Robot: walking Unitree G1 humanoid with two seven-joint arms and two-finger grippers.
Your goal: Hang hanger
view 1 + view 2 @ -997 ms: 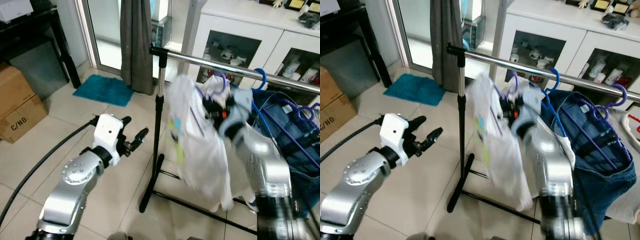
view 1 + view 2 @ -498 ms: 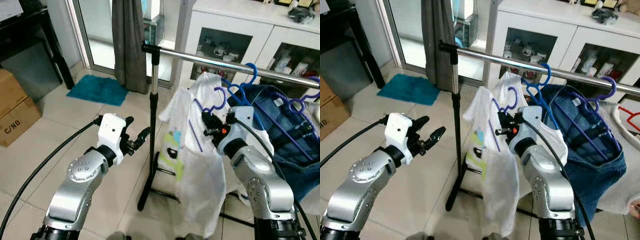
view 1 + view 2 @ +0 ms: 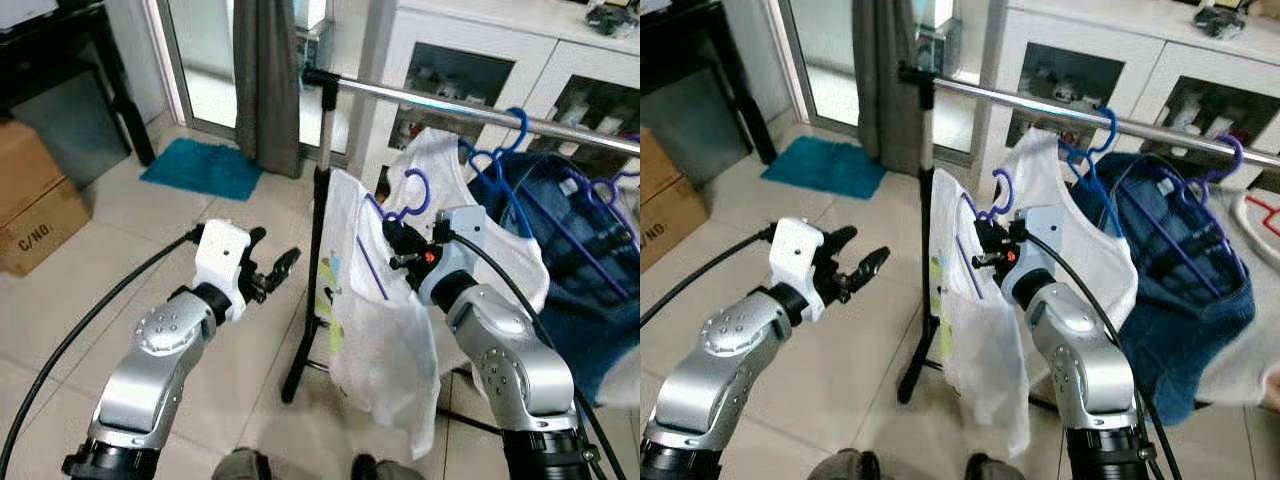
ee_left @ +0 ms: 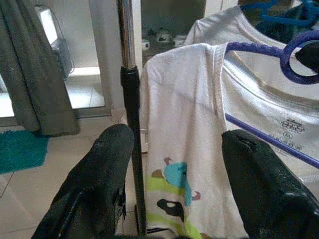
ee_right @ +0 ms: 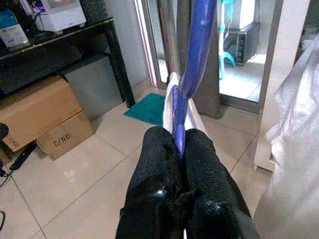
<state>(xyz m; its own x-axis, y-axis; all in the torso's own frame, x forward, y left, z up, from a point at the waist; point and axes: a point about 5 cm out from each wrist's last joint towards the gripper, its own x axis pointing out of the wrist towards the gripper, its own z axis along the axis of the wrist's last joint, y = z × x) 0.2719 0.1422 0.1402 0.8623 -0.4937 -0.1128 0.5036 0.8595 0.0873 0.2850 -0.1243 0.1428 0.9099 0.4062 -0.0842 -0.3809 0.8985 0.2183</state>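
My right gripper point(image 3: 396, 247) is shut on the neck of a purple hanger point(image 3: 411, 193), just below its hook. A white T-shirt point(image 3: 385, 335) with a coloured print hangs from that hanger. The hook is free in the air, below and in front of the chrome rail point(image 3: 440, 103). In the right wrist view the fingers point(image 5: 158, 149) pinch the purple hanger point(image 5: 197, 45). My left gripper point(image 3: 274, 271) is open, held out left of the rack's upright. The left wrist view looks between its fingers point(image 4: 107, 164) at the T-shirt point(image 4: 182, 124).
The rack's upright pole point(image 3: 318, 225) and floor bar stand between my arms. A blue hanger with a white sleeveless top and a purple one with jeans point(image 3: 575, 250) hang further right on the rail. Behind are a white cabinet point(image 3: 480, 60) and a grey curtain point(image 3: 268, 85). A cardboard box point(image 3: 35, 215) and a teal mat point(image 3: 203, 168) lie left.
The camera has shifted. My right gripper, with hanger and shirt, has moved left toward the upright pole and sits lower under the rail. The left gripper stays open in place.
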